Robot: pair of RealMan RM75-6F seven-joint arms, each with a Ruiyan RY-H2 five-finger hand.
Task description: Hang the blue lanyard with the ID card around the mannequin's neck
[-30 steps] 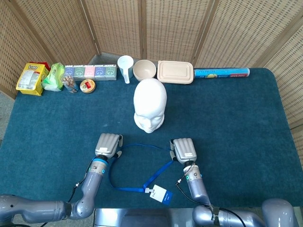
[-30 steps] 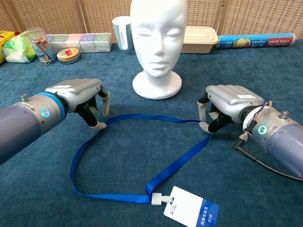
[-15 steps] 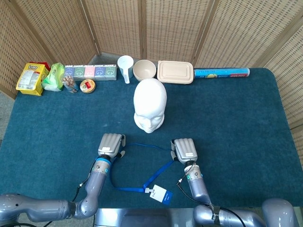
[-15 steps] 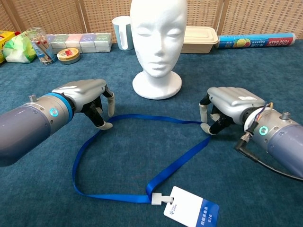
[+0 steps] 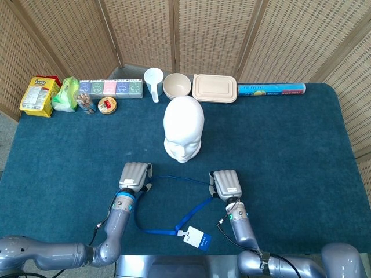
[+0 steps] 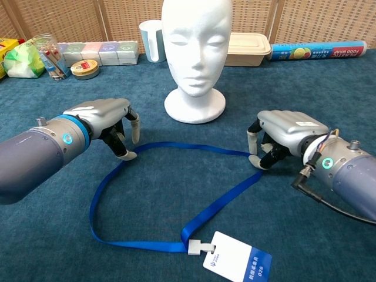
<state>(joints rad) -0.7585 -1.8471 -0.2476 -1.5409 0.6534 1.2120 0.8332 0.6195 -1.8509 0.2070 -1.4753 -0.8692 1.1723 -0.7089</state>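
Across the whole scene spreads a dark teal table (image 5: pixel 301 150), backed by a wicker screen (image 5: pixel 208 35). Near its middle stands the white mannequin head (image 6: pixel 196 53), upright on its round base, face toward the robot. Along the far edge, from left to right, sit a yellow packet (image 5: pixel 38 96), a green bag (image 5: pixel 65 94), a jar (image 5: pixel 85 103), a row of small boxes (image 5: pixel 111 88), a round tin (image 5: pixel 107 105), a white cup (image 5: pixel 153 83), a bowl (image 5: pixel 177 86), a lidded container (image 5: pixel 214 88) and a roll of food wrap (image 5: pixel 271 89). In front of the head, the left hand (image 6: pixel 103 120) and right hand (image 6: pixel 281 134) rest palm down on the cloth, well apart, one at each end of the top stretch of the lanyard (image 6: pixel 176 194). Both hands have their fingers curled down toward the table, with the tips touching or just beside the blue strap; I cannot tell whether either one actually pinches it. The lanyard lies flat on the table in a loose loop between the hands and the robot, nowhere near the mannequin's neck yet. Its two ends meet at a clip nearest the robot, where the ID card (image 6: pixel 238 260) lies face up, white with a blue corner.
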